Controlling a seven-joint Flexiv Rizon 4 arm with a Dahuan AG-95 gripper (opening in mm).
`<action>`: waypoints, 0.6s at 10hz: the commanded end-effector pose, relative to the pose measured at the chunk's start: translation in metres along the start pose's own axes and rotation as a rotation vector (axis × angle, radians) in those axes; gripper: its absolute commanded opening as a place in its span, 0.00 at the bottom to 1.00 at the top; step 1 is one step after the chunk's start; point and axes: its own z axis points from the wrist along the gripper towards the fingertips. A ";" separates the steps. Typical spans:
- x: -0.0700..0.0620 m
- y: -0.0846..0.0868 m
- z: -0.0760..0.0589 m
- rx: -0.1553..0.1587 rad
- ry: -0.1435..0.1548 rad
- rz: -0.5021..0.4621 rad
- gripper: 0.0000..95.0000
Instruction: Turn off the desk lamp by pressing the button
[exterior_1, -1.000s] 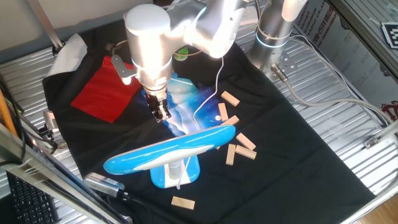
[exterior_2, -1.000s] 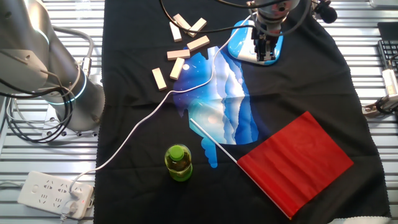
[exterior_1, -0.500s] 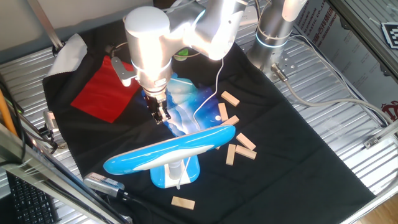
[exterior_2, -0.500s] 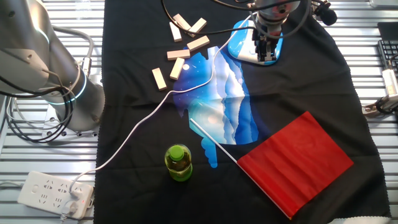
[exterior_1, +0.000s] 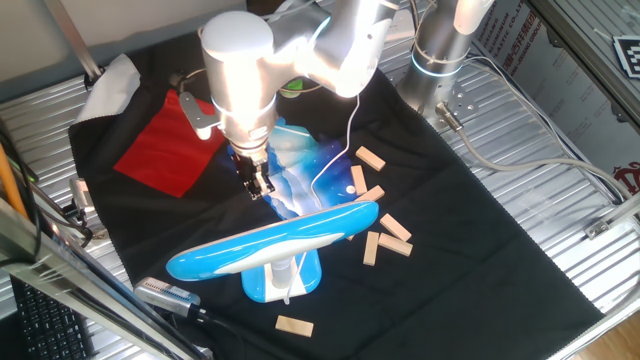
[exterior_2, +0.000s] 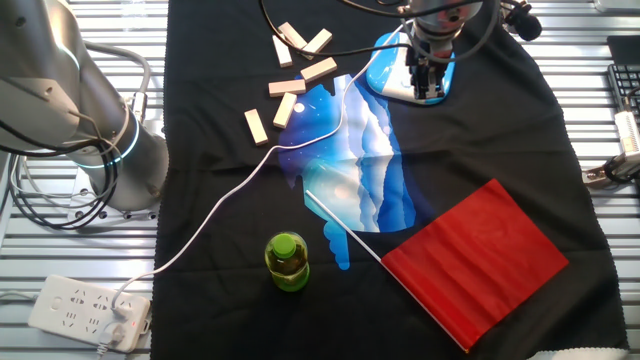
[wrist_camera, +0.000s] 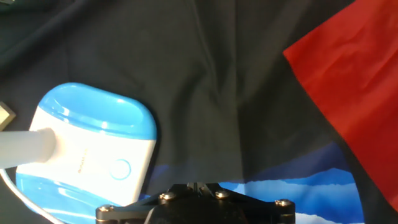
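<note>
Standing near the front of the black-draped desk (exterior_1: 480, 230), the desk lamp (exterior_1: 272, 247) is glossy sky-blue and white: a long curved oblong head, a short white stem and a flat blue base with rounded corners. A thin white cord (exterior_2: 240, 185) trails from it across the cloth. The hand view shows the base's white top panel with a faint ring-shaped button (wrist_camera: 120, 168) close to its blue rim. The tool (exterior_1: 259, 186) hangs just behind the lamp head, above a blue-and-white patterned sheet (exterior_2: 355, 170); its fingers are pressed together. Wooden blocks (exterior_1: 378, 225) lie scattered beside the lamp.
</note>
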 end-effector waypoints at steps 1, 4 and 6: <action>0.000 0.000 0.000 -0.001 0.003 -0.002 0.00; 0.000 0.000 0.000 0.007 0.002 -0.022 0.00; 0.000 0.000 0.000 0.007 0.011 -0.087 0.00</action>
